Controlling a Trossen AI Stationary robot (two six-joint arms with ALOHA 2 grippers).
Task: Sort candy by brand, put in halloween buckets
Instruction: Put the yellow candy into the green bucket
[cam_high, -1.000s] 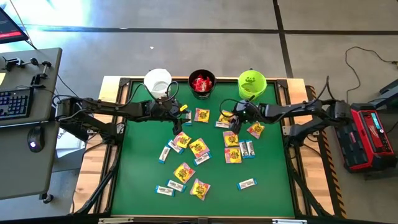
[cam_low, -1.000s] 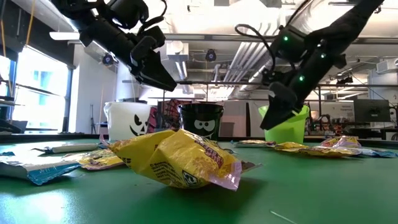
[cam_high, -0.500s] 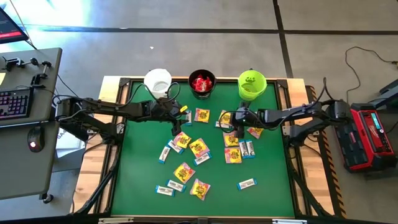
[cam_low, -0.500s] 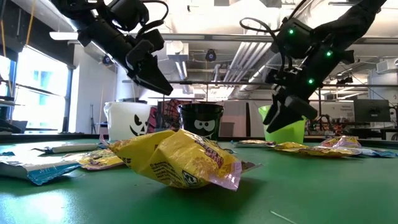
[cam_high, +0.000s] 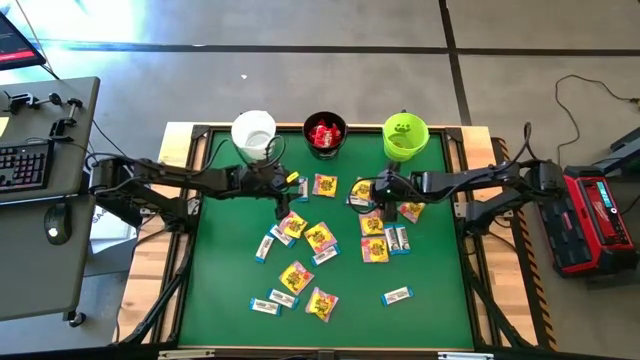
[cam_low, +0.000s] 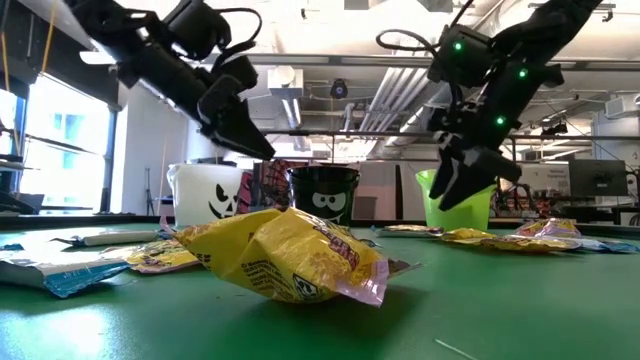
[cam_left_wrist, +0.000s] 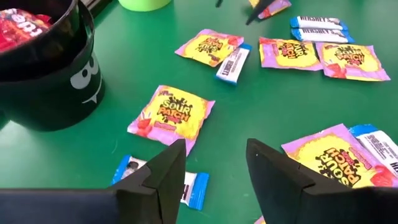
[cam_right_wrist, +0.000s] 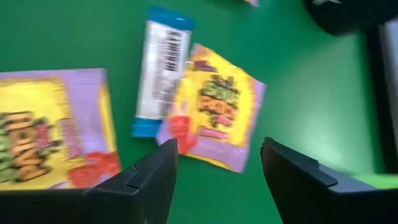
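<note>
Candy (cam_high: 320, 236) is scattered over the green table (cam_high: 430, 320), with most packets lying flat and many touching or overlapping one another. Three buckets are ranged along the far edge: a white bucket (cam_high: 253, 129), a black bucket (cam_high: 325, 134) with red packets already inside, and a lime bucket (cam_high: 405, 136). One bucket per brand is judged to be the plan, which is why they are set side by side within reach of both arms.

Yellow-and-pink packets (cam_left_wrist: 172, 114) and white-and-blue bars (cam_left_wrist: 232, 63) remain on the table; no loose red ones can be made out, so the red kind is judged to be mostly sorted.

The left pincer (cam_high: 281, 186) is held above the table just in front of the white and black buckets. Its fingers are seen parted to a moderate gap with nothing between them, and a blue-ended bar (cam_left_wrist: 160, 180) lies just below.

The right pincer (cam_high: 380, 198) is held low over the candy in front of the lime bucket. It is spread wide and empty, poised over a yellow-and-pink packet (cam_right_wrist: 215, 116) with a bar (cam_right_wrist: 162, 70) touching its edge. No candy is gripped by either.
</note>
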